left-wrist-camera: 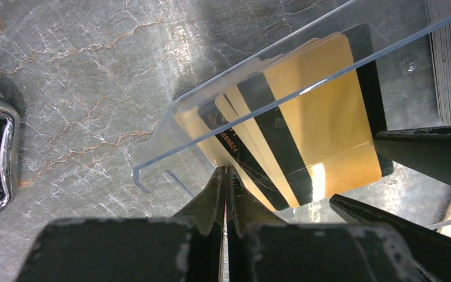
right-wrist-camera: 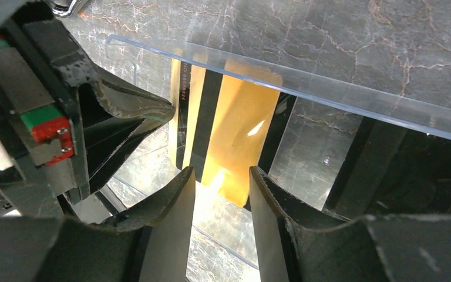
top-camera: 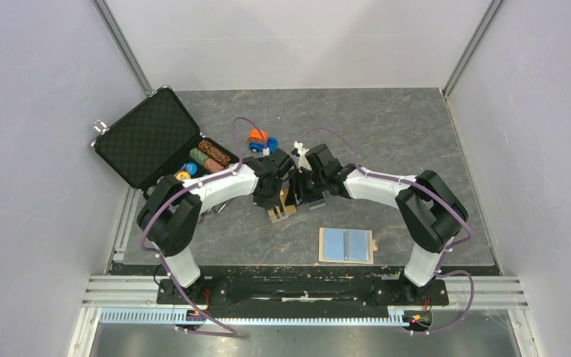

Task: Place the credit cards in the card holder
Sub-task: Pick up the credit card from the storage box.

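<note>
Several credit cards (left-wrist-camera: 317, 106), gold with black stripes, stand fanned inside a clear plastic box (left-wrist-camera: 170, 126) at the table's middle (top-camera: 288, 206). My left gripper (left-wrist-camera: 226, 171) is shut, and its tips are at the edge of the end gold card, between the walls of that box. My right gripper (right-wrist-camera: 220, 171) is open, with its fingertips on either side of the near end of a gold card (right-wrist-camera: 235, 135) and not closed on it. The beige card holder (top-camera: 346, 245) lies open and flat near the front edge, showing light blue panels inside. Both grippers meet over the box (top-camera: 297, 195).
An open black chip briefcase (top-camera: 152, 141) with rows of poker chips (top-camera: 212, 155) stands at the back left. A small orange and blue object (top-camera: 262, 139) lies behind the arms. A deck's edge (left-wrist-camera: 446, 59) and a chrome handle (left-wrist-camera: 0, 158) are near the box.
</note>
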{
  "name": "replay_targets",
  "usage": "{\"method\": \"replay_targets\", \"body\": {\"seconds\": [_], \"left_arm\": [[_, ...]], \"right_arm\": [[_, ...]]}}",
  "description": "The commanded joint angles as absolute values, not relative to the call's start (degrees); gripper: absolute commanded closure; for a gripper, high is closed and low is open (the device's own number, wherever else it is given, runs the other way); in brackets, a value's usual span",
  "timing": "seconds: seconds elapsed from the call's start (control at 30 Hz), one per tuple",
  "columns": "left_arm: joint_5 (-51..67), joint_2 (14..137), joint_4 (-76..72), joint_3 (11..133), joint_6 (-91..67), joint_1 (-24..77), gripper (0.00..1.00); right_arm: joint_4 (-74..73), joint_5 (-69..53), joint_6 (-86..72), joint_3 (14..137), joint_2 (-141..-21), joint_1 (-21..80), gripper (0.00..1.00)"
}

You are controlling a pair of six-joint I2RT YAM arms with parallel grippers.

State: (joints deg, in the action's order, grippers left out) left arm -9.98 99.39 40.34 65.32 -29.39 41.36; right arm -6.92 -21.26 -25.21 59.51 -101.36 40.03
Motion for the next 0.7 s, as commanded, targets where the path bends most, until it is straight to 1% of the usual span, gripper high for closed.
{"method": "replay_targets", "body": {"seconds": [0.0,0.27,0.33,0.4,0.47,0.5,0.63,0.67], "left_arm": [[-12.1,100.7,41.7,66.4,-26.9,41.6,0.98],[-11.7,100.3,41.7,66.8,-26.9,41.7,0.98],[-11.6,99.6,41.7,67.0,-26.9,41.8,0.97],[-11.3,98.6,41.5,67.2,-27.1,41.8,0.94],[-10.3,97.3,40.8,67.1,-27.1,41.8,0.86],[-10.2,96.6,40.6,67.0,-27.2,41.8,0.79],[-9.2,94.2,39.0,66.0,-27.8,41.7,0.60],[-8.8,93.5,38.5,65.5,-28.0,41.7,0.56]], "right_arm": [[-4.7,-22.8,-25.5,60.4,-102.8,40.3,0.58],[-4.5,-22.6,-25.3,59.7,-103.1,40.3,0.57],[-4.5,-22.0,-25.3,59.5,-102.4,40.3,0.55],[-4.5,-21.9,-25.2,59.6,-102.2,40.3,0.52],[-4.5,-22.3,-25.2,59.9,-102.8,40.3,0.51],[-4.5,-22.6,-25.2,60.1,-103.2,40.4,0.51],[-4.4,-23.3,-25.2,60.3,-103.7,40.7,0.49],[-4.5,-23.3,-25.2,60.4,-103.7,40.8,0.48]]}}
